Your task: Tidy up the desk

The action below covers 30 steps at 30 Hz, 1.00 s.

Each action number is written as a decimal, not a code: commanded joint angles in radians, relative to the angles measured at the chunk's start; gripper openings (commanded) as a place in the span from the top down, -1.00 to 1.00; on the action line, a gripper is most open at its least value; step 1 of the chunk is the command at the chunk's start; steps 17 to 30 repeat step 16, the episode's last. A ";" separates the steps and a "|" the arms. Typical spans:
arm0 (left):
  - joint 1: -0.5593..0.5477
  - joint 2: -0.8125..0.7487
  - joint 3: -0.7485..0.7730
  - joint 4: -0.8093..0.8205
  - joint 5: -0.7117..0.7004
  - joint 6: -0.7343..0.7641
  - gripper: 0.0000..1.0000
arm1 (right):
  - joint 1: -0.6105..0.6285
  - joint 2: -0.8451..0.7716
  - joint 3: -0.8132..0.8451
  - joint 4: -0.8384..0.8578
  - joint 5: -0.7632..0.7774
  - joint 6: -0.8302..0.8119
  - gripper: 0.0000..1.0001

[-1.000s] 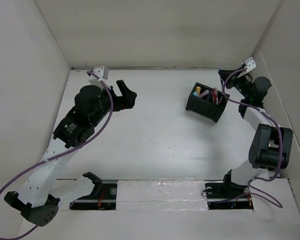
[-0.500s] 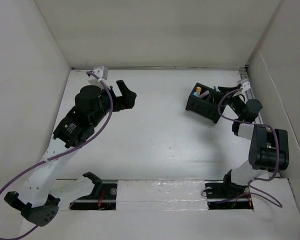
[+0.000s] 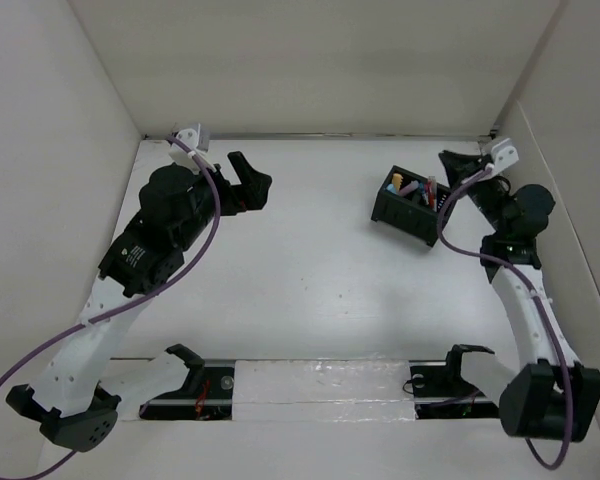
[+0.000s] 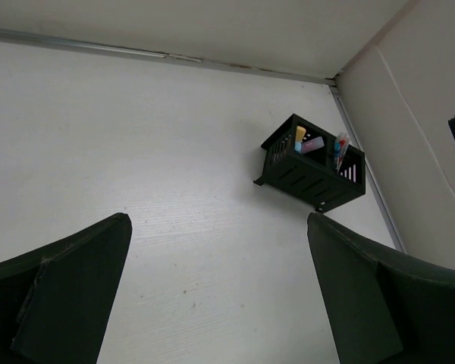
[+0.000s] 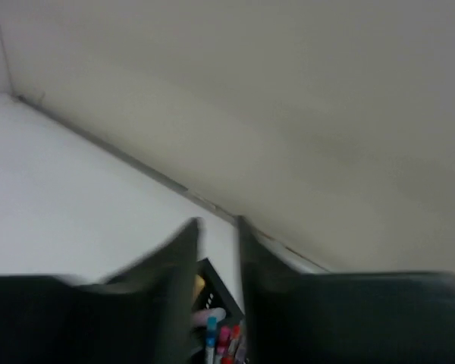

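A: Okay, where's the small black slotted plastic box (image 3: 414, 207)?
B: On the large flat white matte table (image 3: 310, 290), toward 1 o'clock in the top view, pens standing in it.
A: Left gripper (image 3: 250, 182)?
B: At 11 o'clock, fingers (image 4: 61, 296) spread, holding nothing.
A: Right gripper (image 3: 458, 165)?
B: Just beside the box at its 3 o'clock, fingers (image 5: 183, 250) nearly together, narrow gap, nothing between them.

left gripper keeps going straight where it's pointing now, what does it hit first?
Probably bare desk: the left gripper, jaws open, aims down toward open tabletop. The black organizer box sits farther along and right of that line, though depth is hard to judge.
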 commanded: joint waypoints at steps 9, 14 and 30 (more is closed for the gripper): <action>-0.005 -0.065 -0.049 0.086 0.026 -0.020 -0.98 | 0.661 -0.651 -0.239 -0.793 0.379 -0.062 1.00; -0.005 -0.081 -0.101 0.116 0.057 -0.025 -0.98 | 0.764 -0.794 -0.302 -0.930 0.515 0.001 -0.18; -0.005 -0.070 -0.109 0.127 0.063 -0.031 -0.98 | 0.786 -0.769 -0.264 -0.926 0.568 -0.003 -0.50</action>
